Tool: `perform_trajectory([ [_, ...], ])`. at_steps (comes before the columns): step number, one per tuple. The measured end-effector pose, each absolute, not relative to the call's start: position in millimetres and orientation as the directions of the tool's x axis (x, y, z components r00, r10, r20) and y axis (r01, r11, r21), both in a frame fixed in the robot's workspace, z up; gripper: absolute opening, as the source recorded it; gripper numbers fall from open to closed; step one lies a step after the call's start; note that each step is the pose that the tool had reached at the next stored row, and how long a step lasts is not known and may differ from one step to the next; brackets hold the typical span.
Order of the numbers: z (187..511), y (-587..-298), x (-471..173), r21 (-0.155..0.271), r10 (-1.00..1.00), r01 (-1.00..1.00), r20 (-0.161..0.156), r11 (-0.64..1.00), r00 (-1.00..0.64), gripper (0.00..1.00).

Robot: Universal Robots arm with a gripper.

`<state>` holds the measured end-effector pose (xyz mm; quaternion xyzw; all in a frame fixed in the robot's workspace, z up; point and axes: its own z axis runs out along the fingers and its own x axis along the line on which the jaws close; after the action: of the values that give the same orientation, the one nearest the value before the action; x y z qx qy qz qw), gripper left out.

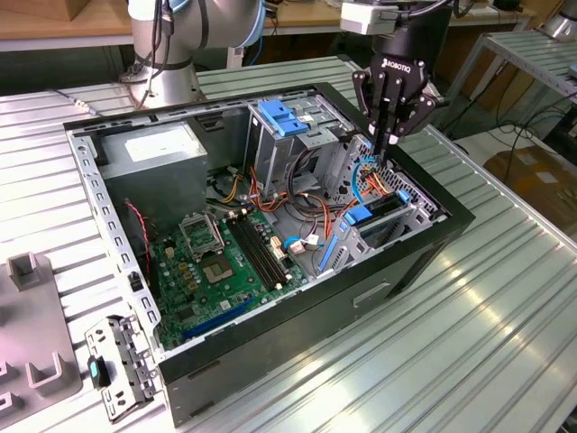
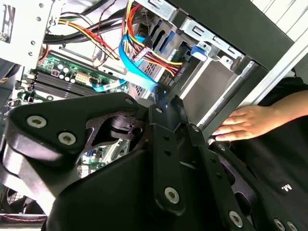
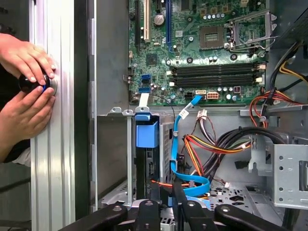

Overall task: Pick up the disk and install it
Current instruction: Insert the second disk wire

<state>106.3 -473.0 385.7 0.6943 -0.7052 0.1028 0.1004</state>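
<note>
The disk (image 1: 379, 210) stands on edge in the drive cage at the corner of the open computer case (image 1: 424, 253) on the exterior view's right, dark with a bright blue carrier tab. The first wrist view shows the disk (image 3: 146, 163) in its slot under the blue tab. My gripper (image 1: 389, 153) hangs just above the cage, beside the disk, over the blue data cables (image 3: 185, 185). Its fingers are partly open with nothing between them. The fingertips (image 2: 162, 98) point into the cable bundle, and the gripper (image 3: 179, 195) also shows in the first wrist view.
A light-blue latch plate (image 1: 283, 117) tops the upper cage. The motherboard (image 1: 216, 262) and power supply (image 1: 158, 149) fill the case. A person's hands (image 3: 26, 62) rest on a black knob at the table's edge beside the case. Grey fixtures (image 1: 32, 271) lie at the exterior view's left.
</note>
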Motion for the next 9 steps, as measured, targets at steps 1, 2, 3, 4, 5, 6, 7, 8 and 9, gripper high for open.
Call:
perform_trajectory([
  [1, 384.9, -472.5, 106.3, -0.006, -0.959, -1.0, 0.285, 0.015, -0.016, 0.25],
  [2, 382.8, -471.7, 106.3, -0.006, -0.958, -1.0, 0.286, 0.015, -0.016, 0.25],
  [3, 381.5, -471.5, 106.3, -0.006, -0.958, -1.0, 0.286, 0.015, -0.016, 0.25],
  [4, 379.6, -471.4, 106.3, -0.006, -0.958, -1.0, 0.287, 0.015, -0.016, 0.25],
  [5, 376.3, -471.4, 106.4, -0.006, -0.958, -1.0, 0.287, 0.015, -0.016, 0.25],
  [6, 374.3, -471.4, 106.5, -0.006, -0.958, -1.0, 0.288, 0.015, -0.016, 0.25],
  [7, 372.7, -471.4, 106.9, -0.006, -0.957, -1.0, 0.289, 0.015, -0.016, 0.25],
  [8, 371.4, -471.4, 107.2, -0.006, -0.957, -1.0, 0.289, 0.015, -0.016, 0.25],
  [9, 370.3, -471.3, 107.3, -0.006, -0.957, -1.0, 0.291, 0.015, -0.016, 0.25],
])
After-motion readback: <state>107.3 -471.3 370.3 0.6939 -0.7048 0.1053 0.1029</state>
